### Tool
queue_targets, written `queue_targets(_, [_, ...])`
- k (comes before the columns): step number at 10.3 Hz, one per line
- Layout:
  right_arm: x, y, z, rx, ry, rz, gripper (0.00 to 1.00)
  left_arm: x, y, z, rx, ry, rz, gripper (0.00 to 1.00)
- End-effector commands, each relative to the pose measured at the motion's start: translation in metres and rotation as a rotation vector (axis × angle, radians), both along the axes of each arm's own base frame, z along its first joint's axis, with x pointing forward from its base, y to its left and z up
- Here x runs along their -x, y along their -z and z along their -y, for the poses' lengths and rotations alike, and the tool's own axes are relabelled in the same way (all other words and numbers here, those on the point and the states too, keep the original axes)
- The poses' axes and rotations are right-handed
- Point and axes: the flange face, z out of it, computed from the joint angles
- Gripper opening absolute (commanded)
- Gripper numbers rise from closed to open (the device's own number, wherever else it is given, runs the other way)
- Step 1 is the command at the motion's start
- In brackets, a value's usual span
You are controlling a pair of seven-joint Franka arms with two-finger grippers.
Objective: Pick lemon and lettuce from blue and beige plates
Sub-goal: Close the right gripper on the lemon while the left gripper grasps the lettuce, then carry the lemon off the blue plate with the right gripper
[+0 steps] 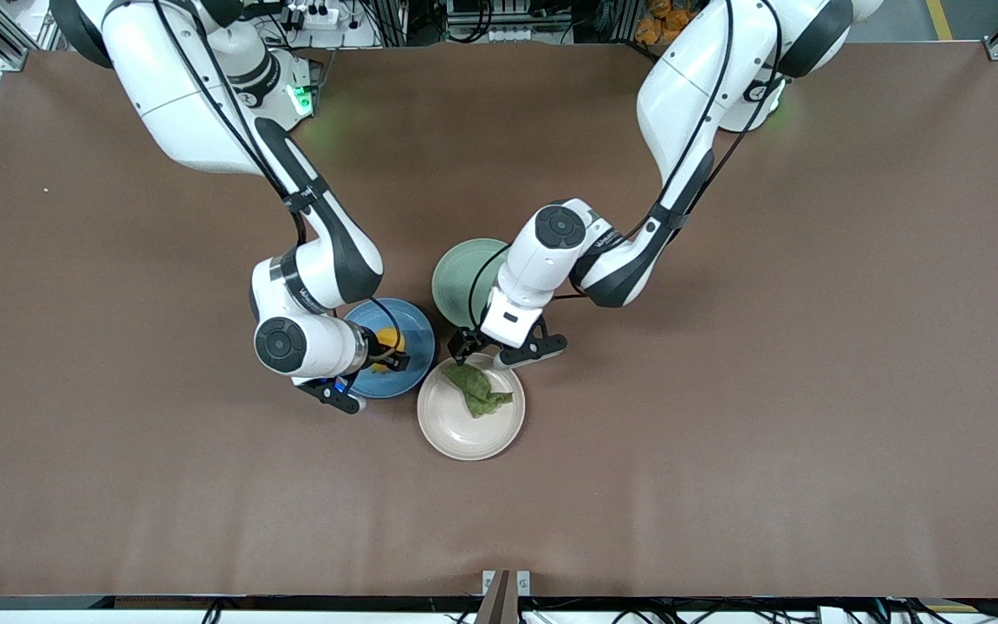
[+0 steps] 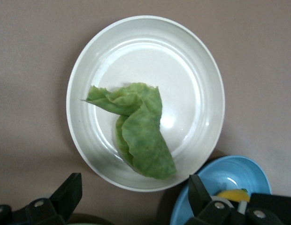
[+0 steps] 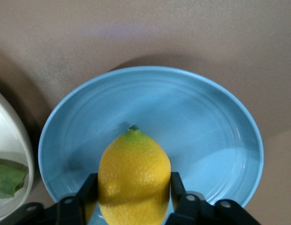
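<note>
The lemon (image 1: 389, 336) sits over the blue plate (image 1: 414, 348). My right gripper (image 1: 388, 350) is shut on it; in the right wrist view the fingers (image 3: 89, 187) press both sides of the lemon (image 3: 134, 168) above the blue plate (image 3: 183, 117). I cannot tell whether the lemon touches the plate. The lettuce (image 1: 477, 390) lies crumpled on the beige plate (image 1: 464, 433). My left gripper (image 1: 464, 354) is open and empty over the beige plate's rim nearest the robots. In the left wrist view the lettuce (image 2: 141, 131) lies on the beige plate (image 2: 192, 70), clear of the gripper (image 2: 132, 201).
A mint-green plate (image 1: 456, 277) lies farther from the front camera than the beige plate, partly hidden under the left arm. The three plates lie close together in the middle of the brown table (image 1: 767, 390). The blue plate (image 2: 239, 171) borders the beige one.
</note>
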Motion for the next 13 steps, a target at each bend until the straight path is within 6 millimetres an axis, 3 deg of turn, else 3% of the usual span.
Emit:
queue_targets(1, [0.005, 0.007, -0.004, -0.002, 0.008, -0.012, 0.43, -0.009, 0.005, 0.004, -0.015, 0.015, 0.043, 1.0])
queue_targets(3, [-0.002, -0.008, -0.001, -0.013, 0.006, 0.003, 0.1, -0.017, 0.002, 0.002, -0.06, 0.138, 0.127, 1.0])
queue_targets(4, [-0.018, -0.037, -0.001, -0.031, 0.01, 0.041, 0.0, -0.021, -0.001, 0.001, -0.078, 0.224, 0.206, 1.0])
queue_targets(7, [-0.031, -0.096, 0.058, -0.044, -0.075, -0.035, 0.0, -0.03, 0.017, 0.003, -0.132, 0.413, 0.426, 1.0])
queue_targets(9, [-0.035, -0.109, 0.119, -0.067, -0.133, -0.068, 0.0, -0.034, 0.038, 0.003, -0.205, 0.471, 0.512, 1.0])
queue_targets(11, [-0.031, -0.117, 0.211, -0.074, -0.212, -0.052, 0.0, -0.04, 0.042, -0.001, -0.265, 0.547, 0.557, 1.0])
queue_targets(12, [-0.029, -0.112, 0.251, -0.091, -0.238, -0.047, 0.0, -0.041, 0.04, -0.001, -0.279, 0.577, 0.571, 1.0])
queue_targets(13, [-0.025, -0.101, 0.269, -0.089, -0.241, -0.049, 0.0, -0.042, 0.04, -0.001, -0.281, 0.579, 0.574, 0.97])
